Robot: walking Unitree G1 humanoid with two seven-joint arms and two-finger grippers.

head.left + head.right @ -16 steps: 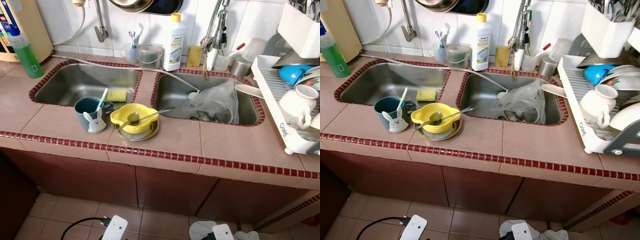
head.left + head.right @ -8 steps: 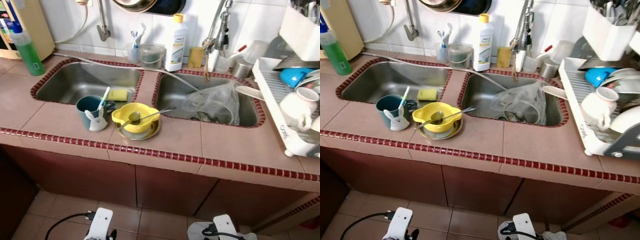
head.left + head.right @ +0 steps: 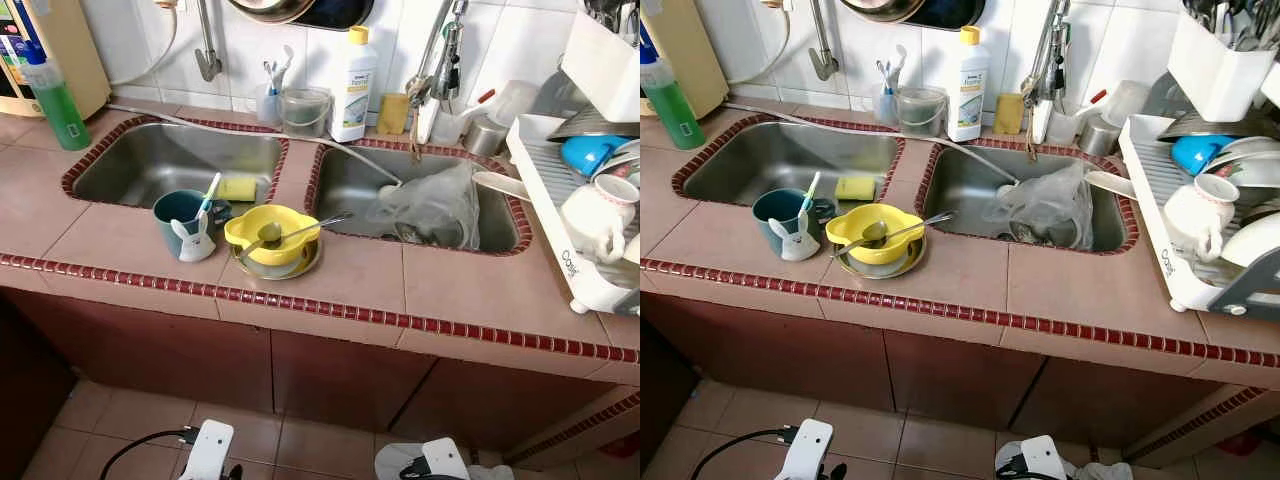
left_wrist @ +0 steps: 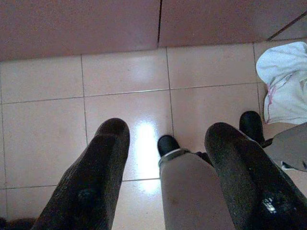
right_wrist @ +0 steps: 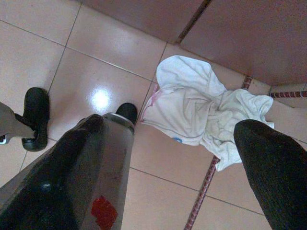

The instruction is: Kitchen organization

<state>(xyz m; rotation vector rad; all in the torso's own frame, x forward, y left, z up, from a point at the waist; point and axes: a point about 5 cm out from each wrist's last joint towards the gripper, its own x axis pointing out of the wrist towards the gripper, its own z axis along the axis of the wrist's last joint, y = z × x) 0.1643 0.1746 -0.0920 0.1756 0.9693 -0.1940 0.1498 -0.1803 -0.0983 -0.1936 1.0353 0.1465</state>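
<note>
On the tiled counter between two steel sinks sits a yellow bowl [image 3: 270,236] on a small plate, with a spoon [image 3: 296,231] lying in it. Left of it stands a teal mug [image 3: 182,222] with a white bunny figure and a toothbrush. A yellow sponge [image 3: 237,189] lies in the left sink [image 3: 150,165]. A crumpled clear plastic bag [image 3: 432,205] covers dishes in the right sink [image 3: 350,190]. Both arms hang low in front of the cabinet. My left gripper [image 4: 165,158] and right gripper [image 5: 177,158] are open over the floor, holding nothing.
A white dish rack [image 3: 565,235] with a teapot [image 3: 597,215], blue bowl and cutlery holder fills the counter's right end. Against the back wall stand a detergent bottle [image 3: 353,85], a clear tub [image 3: 303,110] and a green bottle [image 3: 55,100]. A white cloth [image 5: 196,108] lies on the floor.
The head view has swayed slightly and the hanging arms have shifted a little at the lower edge. Nothing on the counter has moved.
</note>
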